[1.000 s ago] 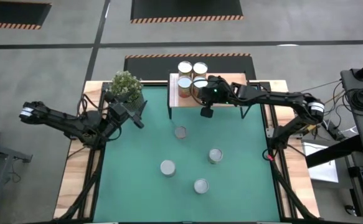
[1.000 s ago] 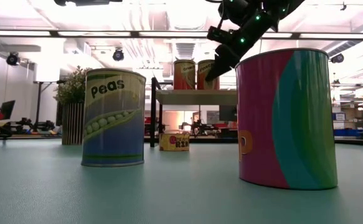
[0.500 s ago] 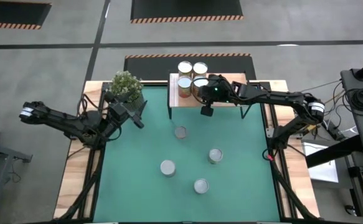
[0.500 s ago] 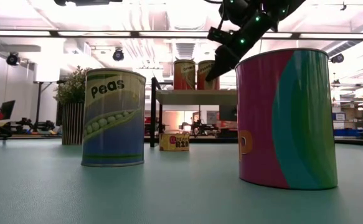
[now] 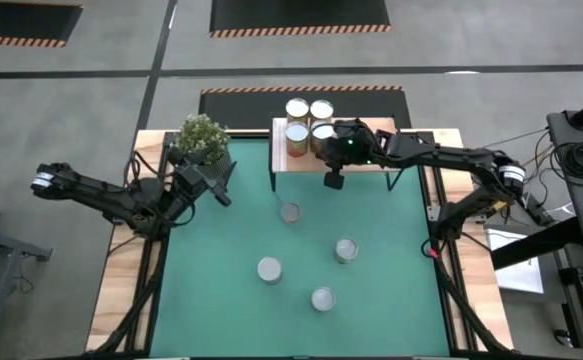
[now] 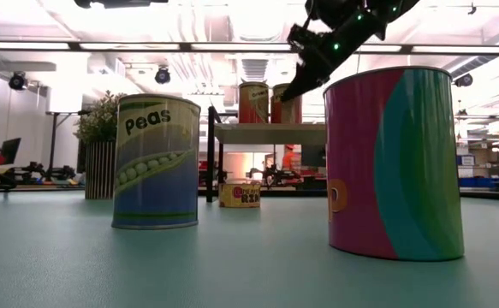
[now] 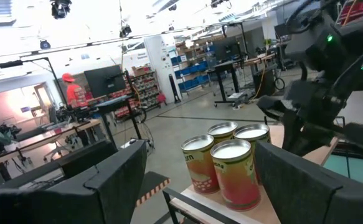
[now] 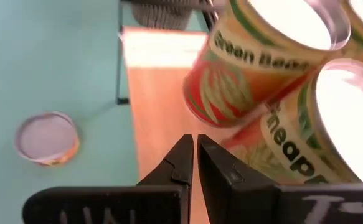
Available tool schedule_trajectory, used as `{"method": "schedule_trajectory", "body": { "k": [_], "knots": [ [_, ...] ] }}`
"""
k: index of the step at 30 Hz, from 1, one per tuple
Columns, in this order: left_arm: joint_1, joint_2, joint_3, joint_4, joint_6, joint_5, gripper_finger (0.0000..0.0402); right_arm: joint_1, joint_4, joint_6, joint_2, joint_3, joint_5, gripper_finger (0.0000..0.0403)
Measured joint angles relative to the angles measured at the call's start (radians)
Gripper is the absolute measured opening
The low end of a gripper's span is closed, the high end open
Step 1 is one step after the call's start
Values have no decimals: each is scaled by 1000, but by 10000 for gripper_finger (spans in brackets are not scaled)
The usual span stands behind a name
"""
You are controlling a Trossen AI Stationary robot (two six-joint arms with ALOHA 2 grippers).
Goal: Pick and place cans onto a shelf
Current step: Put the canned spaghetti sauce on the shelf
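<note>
Four cans (image 5: 309, 120) stand upright in a tight square on the light wooden shelf (image 5: 361, 160) at the table's far edge; they also show in the left wrist view (image 7: 228, 165). Four more cans stand on the green mat: a small one (image 5: 290, 212) and three larger ones (image 5: 346, 249) (image 5: 269, 270) (image 5: 322, 298). My right gripper (image 8: 193, 163) is shut and empty. It hovers above the shelf, just right of the near right can (image 8: 318, 124), as the high view (image 5: 328, 152) shows. My left gripper (image 5: 218, 190) is open and empty, beside the potted plant (image 5: 203, 137).
The plant stands at the mat's far left corner, close to my left arm. In the low view a peas can (image 6: 157, 162) and a pink and green can (image 6: 395, 162) stand near, with the shelf's black legs (image 6: 209, 162) behind. The mat's left and near parts are bare.
My right gripper has risen a little above the shelf and drawn back slightly toward the table's right edge, away from the cans. The cans have stayed where they were.
</note>
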Motion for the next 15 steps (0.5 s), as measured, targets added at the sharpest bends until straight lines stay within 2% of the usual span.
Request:
{"method": "schedule_trajectory", "body": {
  "k": [5,15],
  "knots": [
    [0,0,0,0,0,0,279,3,0,43,-69,1,-77,12],
    [0,0,0,0,0,0,279,-58,12,97,-143,2,-76,12]
  ]
}}
